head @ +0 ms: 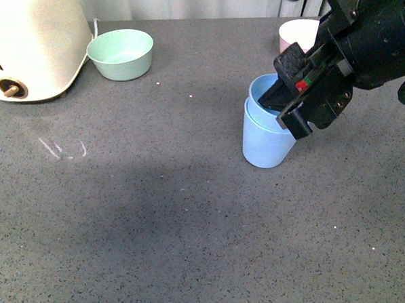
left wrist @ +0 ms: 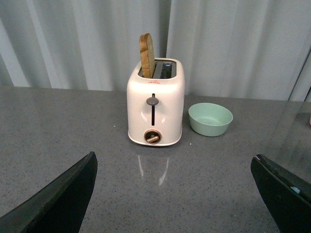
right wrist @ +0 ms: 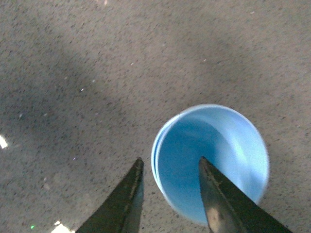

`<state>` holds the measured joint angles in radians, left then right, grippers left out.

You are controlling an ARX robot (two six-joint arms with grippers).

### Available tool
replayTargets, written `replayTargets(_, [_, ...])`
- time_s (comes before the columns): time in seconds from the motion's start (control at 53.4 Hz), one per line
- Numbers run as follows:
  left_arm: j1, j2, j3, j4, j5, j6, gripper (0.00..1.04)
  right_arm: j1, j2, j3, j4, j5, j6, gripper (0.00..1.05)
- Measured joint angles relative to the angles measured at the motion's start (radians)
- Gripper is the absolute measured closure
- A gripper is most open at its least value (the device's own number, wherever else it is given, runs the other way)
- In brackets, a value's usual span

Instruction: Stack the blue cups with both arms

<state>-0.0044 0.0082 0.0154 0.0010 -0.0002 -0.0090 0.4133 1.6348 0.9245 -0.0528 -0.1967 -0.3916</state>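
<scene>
Two light-blue cups stand nested on the grey table right of centre: the outer cup holds the inner cup, whose rim sticks out above it. My right gripper is open at the stack's rim, one finger inside the inner cup and one outside its wall. In the right wrist view the stacked cups show from above, with my right gripper straddling the double rim, not pinching it. My left gripper is open and empty, high over bare table, and does not show in the front view.
A cream toaster with a slice of bread stands at the back left, also in the left wrist view. A mint-green bowl sits beside it. A pink bowl is behind the right arm. Grey table.
</scene>
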Motion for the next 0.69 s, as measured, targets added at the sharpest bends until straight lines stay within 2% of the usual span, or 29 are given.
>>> replayTargets(0.169, [0.000,0.000,0.000,0.000,0.000,0.000,0.09,-0.032,-0.036,-0.031,0.108,0.029,0.040,0.49])
replayTargets(0.375, [0.000,0.000,0.000,0.000,0.000,0.000,0.09,-0.105,-0.322,-0.230,0.276,0.080,0.183,0.07])
replayTargets(0.468, [0.000,0.000,0.000,0.000,0.000,0.000,0.09,-0.106,-0.383,-0.251,0.293,0.097,0.222,0.09])
replayTargets(0.506, [0.000,0.000,0.000,0.000,0.000,0.000,0.09,-0.092,-0.379,-0.296,0.428,0.225,0.256,0.15])
replayTargets(0.524, [0.000,0.000,0.000,0.000,0.000,0.000,0.09,-0.092,-0.379,-0.342,0.542,0.319,0.291,0.20])
replayTargets(0.581, [0.000,0.000,0.000,0.000,0.000,0.000,0.09,-0.098,-0.382,-0.421,0.698,0.433,0.325,0.29])
replayTargets(0.693, [0.000,0.000,0.000,0.000,-0.001,0.000,0.09,-0.141,-0.443,-0.532,0.832,0.460,0.359,0.47])
